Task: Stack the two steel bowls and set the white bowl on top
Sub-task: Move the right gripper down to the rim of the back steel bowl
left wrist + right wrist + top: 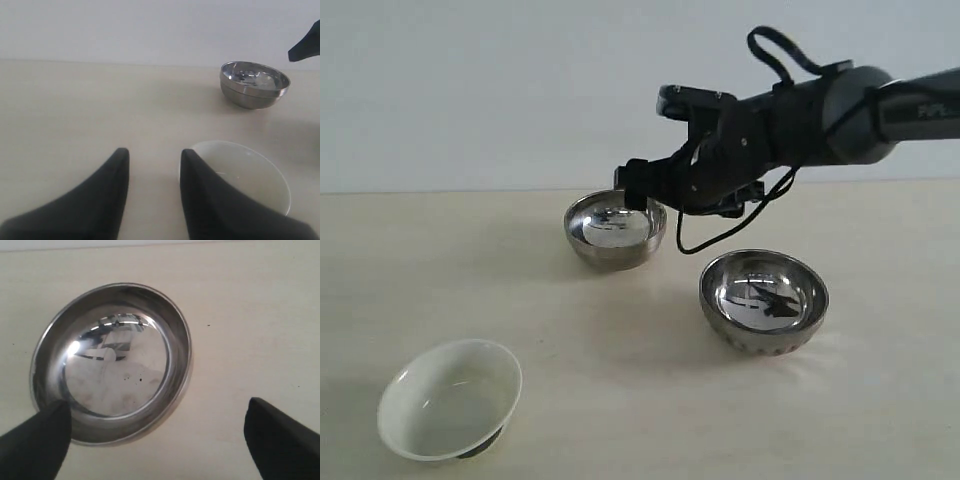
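Gaping wide at the far steel bowl (112, 360), right hand (157, 405) grasps nothing

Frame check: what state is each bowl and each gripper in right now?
far steel bowl: upright, empty, not stacked.
near steel bowl: upright, empty, not stacked.
white bowl: upright, empty, apart from both steel bowls.
right gripper: jaws open, at the far steel bowl's rim, holding nothing.
left gripper: jaws open, holding nothing, beside the white bowl.
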Controlling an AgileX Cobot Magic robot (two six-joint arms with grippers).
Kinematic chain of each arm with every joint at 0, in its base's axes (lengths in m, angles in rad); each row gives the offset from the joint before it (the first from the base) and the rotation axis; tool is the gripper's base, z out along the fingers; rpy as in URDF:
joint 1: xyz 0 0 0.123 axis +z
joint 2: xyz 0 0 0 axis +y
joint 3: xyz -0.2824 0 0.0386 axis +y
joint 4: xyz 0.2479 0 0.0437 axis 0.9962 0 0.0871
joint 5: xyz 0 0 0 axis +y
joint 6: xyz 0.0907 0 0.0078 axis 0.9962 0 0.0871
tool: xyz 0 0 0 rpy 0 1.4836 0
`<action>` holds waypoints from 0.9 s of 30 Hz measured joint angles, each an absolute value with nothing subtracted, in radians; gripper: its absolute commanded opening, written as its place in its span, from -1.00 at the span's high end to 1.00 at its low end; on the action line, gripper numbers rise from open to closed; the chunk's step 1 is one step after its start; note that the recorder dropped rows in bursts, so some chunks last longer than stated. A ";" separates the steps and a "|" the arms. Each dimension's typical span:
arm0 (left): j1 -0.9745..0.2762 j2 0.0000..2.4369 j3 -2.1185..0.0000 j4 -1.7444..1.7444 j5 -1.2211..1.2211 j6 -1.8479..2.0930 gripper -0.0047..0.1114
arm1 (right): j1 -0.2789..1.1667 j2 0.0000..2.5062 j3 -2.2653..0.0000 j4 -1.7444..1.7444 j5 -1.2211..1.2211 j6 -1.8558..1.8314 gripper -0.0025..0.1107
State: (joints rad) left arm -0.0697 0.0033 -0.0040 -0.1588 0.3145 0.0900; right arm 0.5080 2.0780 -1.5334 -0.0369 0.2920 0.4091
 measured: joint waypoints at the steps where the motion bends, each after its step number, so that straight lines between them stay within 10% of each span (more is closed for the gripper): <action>1: -0.070 0.003 -0.004 -0.159 0.315 0.090 0.36 | 0.508 2.101 -1.547 -0.036 0.292 0.409 -0.52; 17: -0.070 0.003 -0.004 -0.159 0.315 0.090 0.36 | 0.508 2.297 -1.613 -0.027 0.099 0.417 -0.32; 27: -0.070 0.003 -0.004 -0.159 0.315 0.090 0.36 | 0.510 2.322 -1.613 -0.025 0.042 0.423 0.76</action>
